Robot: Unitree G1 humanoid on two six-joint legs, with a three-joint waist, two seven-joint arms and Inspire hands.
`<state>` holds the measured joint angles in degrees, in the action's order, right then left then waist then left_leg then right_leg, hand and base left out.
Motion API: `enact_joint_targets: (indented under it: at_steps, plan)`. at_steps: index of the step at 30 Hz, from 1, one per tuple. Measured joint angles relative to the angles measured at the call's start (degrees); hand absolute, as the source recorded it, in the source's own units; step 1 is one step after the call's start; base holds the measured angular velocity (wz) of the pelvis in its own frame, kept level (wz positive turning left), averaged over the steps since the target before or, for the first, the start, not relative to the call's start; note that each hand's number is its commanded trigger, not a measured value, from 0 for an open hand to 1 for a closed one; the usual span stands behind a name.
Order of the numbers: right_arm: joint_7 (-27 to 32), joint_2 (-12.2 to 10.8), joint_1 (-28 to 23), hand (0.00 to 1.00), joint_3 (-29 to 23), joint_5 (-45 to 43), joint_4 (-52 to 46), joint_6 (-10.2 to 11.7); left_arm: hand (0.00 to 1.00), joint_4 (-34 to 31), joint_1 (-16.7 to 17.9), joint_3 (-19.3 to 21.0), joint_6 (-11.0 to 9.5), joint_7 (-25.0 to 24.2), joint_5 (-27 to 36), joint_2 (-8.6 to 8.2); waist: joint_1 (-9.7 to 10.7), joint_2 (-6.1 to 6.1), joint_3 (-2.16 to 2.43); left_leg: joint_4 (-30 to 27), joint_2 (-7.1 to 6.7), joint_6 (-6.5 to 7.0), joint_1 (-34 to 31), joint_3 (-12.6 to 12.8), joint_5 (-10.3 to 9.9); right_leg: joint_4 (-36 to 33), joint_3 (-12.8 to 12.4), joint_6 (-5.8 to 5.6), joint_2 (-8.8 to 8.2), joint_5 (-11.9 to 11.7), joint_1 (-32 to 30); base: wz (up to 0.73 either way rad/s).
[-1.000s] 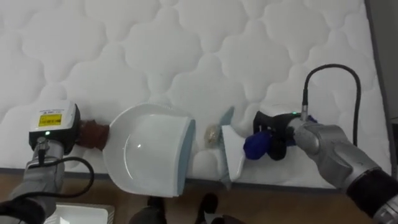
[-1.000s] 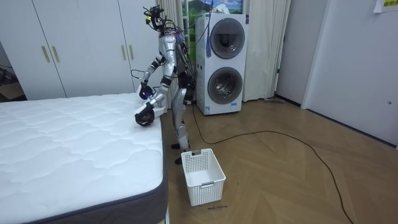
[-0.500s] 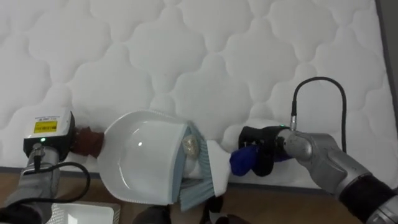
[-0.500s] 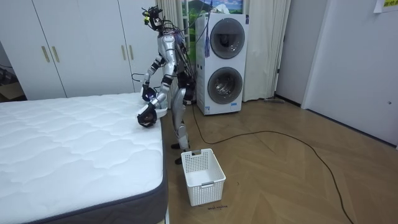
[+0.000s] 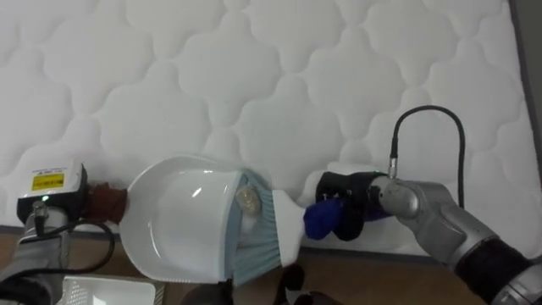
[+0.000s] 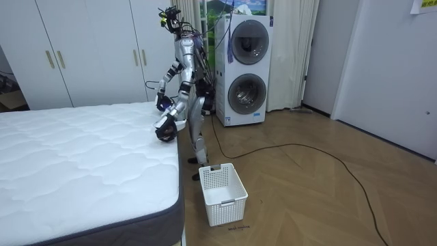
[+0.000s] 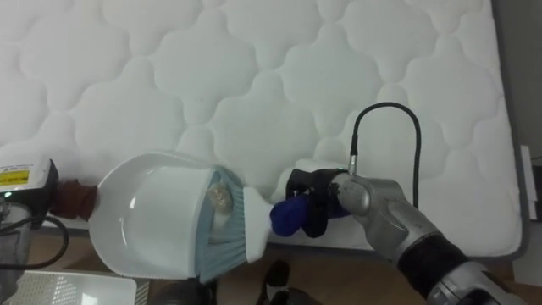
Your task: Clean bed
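- at the lower left corner of the left eye view, below the bed's edge, a strip of the white basket (image 5: 95, 290) shows.
- just above it the left hand (image 5: 51, 193) sits at the brown handle (image 5: 106, 200) of the white dustpan (image 5: 174, 220); its fingers are closed on it.
- the dustpan lies at the near edge of the bed (image 5: 254, 76), in the lower left-centre of the frame, with its open mouth facing the frame's right.
- a small pale crumpled scrap (image 5: 247, 199) lies right at the dustpan's mouth, touching the bristles.
- the brush (image 5: 258, 239) has its light-blue bristles pressed against the dustpan's mouth; its blue grip points to the frame's right.
- the right hand (image 5: 345, 207), lower right of centre, has its dark fingers curled round the brush's blue grip.
- the white quilted top of the bed covers the upper part of the frame.
- in the room view the robot stands at the bed's far corner, bent a little over it, with both hands low at the edge.
- the basket stands on the wooden floor (image 6: 328, 198) near the bed's side, at lower centre.
- behind the robot are two stacked washing machines (image 6: 246, 68), and white wardrobe doors (image 6: 89, 48) at the upper left.
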<state>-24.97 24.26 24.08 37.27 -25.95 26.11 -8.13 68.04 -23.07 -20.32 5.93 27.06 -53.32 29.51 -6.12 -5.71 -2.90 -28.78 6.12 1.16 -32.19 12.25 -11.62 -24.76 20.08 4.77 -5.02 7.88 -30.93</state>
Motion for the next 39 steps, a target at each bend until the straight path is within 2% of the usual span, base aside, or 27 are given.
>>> enact_joint_targets:
  at_steps: [9,19,22,29,39]
  plan:
    - [1.5,0.1,-0.3,1.0,-0.3,6.0,0.1,-0.1,1.0,0.7,0.6,1.1,0.8,0.4,0.1,-0.05,0.0,-1.38,0.06,0.2,0.1,0.0,0.4,0.1,0.0,0.2,-0.4,-0.05,-0.02,0.0,0.1,-0.02]
    - [2.7,0.2,-0.4,1.0,-1.1,9.9,0.2,-0.2,1.0,0.6,3.0,2.3,1.4,2.5,0.3,-0.37,0.1,-1.48,0.14,0.3,0.05,-0.01,1.2,0.1,0.0,0.1,-0.4,-0.04,0.02,0.0,0.9,0.0]
    - [3.2,0.2,-0.4,1.0,-1.2,10.6,0.1,-0.2,1.0,0.6,3.2,2.7,2.2,2.7,0.4,-1.06,-0.1,-1.51,0.16,0.3,0.01,-0.01,1.2,0.1,0.0,0.1,-0.4,-0.05,-0.04,0.0,0.9,0.0]
    - [3.2,0.2,-0.5,1.0,-1.2,11.0,0.1,-0.1,1.0,0.7,3.4,2.6,2.5,2.7,2.4,-1.1,0.2,-1.7,0.3,0.3,-0.15,-0.01,1.2,0.1,0.0,0.0,-0.4,-0.04,-0.03,0.0,0.9,0.0]
    - [3.9,0.2,-0.6,1.0,-1.3,12.7,-0.1,-0.1,1.0,0.8,4.4,3.4,2.5,2.8,3.2,-1.08,1.0,-2.68,0.97,0.2,-0.32,0.0,1.6,0.0,0.0,0.1,-0.4,-0.11,-0.21,0.0,1.2,0.0]
